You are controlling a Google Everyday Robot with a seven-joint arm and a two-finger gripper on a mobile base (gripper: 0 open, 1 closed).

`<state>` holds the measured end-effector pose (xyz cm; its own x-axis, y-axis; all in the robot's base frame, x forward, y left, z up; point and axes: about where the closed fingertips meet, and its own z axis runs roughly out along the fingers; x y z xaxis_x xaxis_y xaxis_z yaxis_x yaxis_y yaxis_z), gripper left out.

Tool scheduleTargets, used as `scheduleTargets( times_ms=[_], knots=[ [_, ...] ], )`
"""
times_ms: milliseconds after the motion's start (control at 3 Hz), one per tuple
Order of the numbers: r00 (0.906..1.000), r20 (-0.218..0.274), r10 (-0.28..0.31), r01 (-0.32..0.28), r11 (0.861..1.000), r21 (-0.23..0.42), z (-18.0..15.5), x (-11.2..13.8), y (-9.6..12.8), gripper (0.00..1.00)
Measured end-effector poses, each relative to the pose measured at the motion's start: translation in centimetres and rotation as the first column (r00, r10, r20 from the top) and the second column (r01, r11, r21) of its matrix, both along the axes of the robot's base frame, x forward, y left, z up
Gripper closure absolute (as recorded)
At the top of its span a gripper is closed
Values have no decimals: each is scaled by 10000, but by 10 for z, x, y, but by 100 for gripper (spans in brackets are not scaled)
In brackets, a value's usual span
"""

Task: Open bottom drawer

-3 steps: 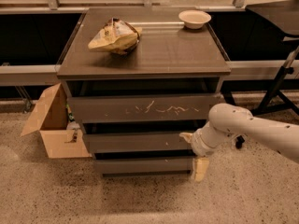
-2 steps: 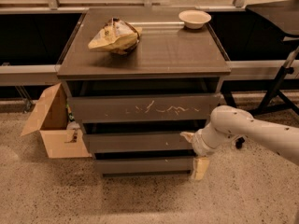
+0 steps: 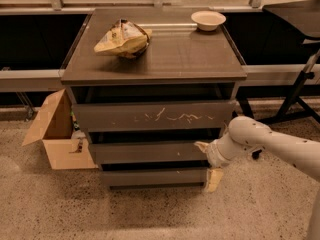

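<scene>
The gripper (image 3: 206, 166) hangs low at the cabinet's front right corner, at the end of a white arm (image 3: 280, 146) that reaches in from the right. Its two cream fingers are spread wide with nothing between them. The upper finger (image 3: 202, 145) points left over the right end of the middle drawer (image 3: 145, 151). The lower finger (image 3: 214, 179) points down beside the right edge of the bottom drawer (image 3: 155, 176). I cannot tell whether either finger touches wood.

The bottom drawer lies directly left of the gripper, lowest of the three fronts and close above the floor (image 3: 150, 214). A dark gap runs along its top edge, level with the gripper. Whether the drawer is pulled out at all cannot be told.

Above and to the left of the gripper is the scratched top drawer (image 3: 150, 115), with a deeper dark slot over its upper edge. Higher still is the cabinet top (image 3: 175, 59). A crumpled bag (image 3: 122, 38) sits on it far up-left of the gripper, and a bowl (image 3: 208, 19) sits at its back right corner, almost straight above the gripper.

Bare speckled floor spreads below and in front of the gripper. Far to the left, past the cabinet's other side, a cardboard box (image 3: 55, 134) stands with its flap raised. Up-right of the gripper, behind the arm, are the dark legs of a stand (image 3: 300, 94).
</scene>
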<state>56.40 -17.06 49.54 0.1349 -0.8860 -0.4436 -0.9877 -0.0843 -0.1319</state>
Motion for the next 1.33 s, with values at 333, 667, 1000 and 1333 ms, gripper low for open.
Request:
scheduleTargets(
  times_ms=[333, 667, 1000, 1333],
  knots=[
    [9989, -384, 268, -270, 9996, -65, -25, 2, 3, 0],
    [9959, -790, 449, -452, 9990, -19, -58, 1, 9, 0],
    [9931, -1073, 479, -505, 9985, -216, -83, -2, 14, 0],
    [9922, -1170, 440, -502, 9974, -508, -106, -7, 19, 0]
  ],
)
